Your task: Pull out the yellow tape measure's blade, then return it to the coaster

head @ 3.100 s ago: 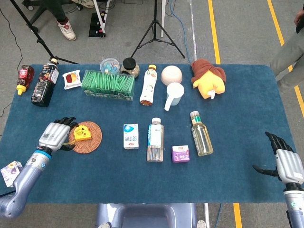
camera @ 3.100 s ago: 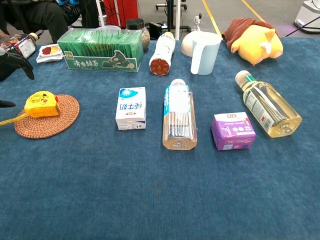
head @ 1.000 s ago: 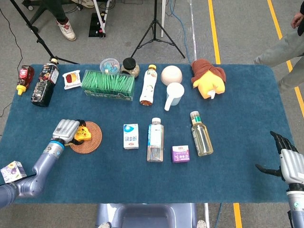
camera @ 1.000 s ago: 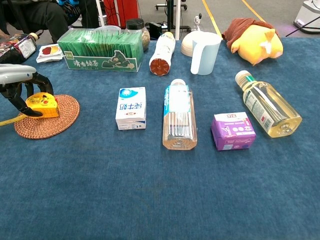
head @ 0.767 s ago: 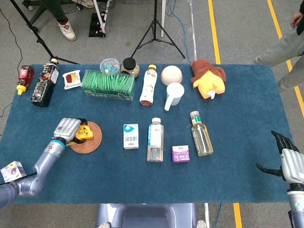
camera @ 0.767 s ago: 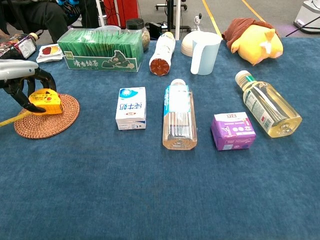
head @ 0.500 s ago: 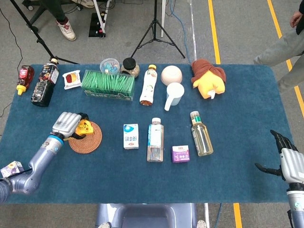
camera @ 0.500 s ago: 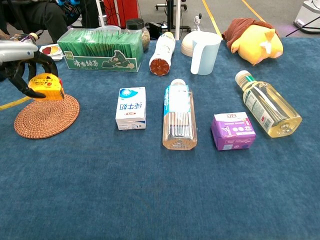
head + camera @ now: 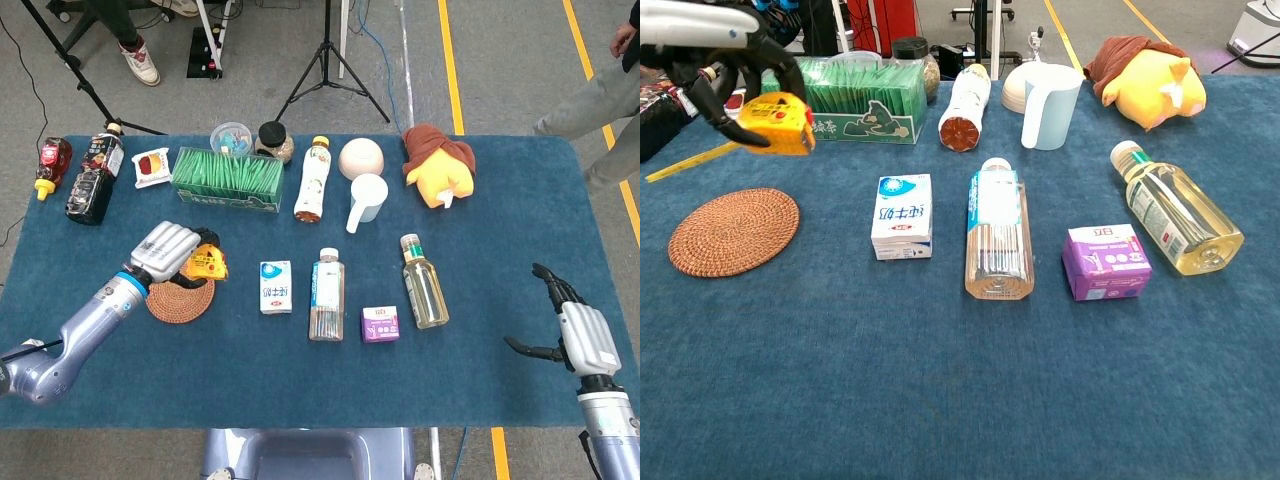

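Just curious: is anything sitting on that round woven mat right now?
In the chest view the coaster is bare. The left hand holds the yellow tape measure above the table.

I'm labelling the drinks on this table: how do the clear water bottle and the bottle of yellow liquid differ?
The water bottle looks nearly colourless, with a white cap; the yellow-liquid bottle is golden, with a whitish one too. The water bottle lies straight along the table's depth; the yellow-liquid bottle lies slanted. Both lie on their sides, caps away from the robot.
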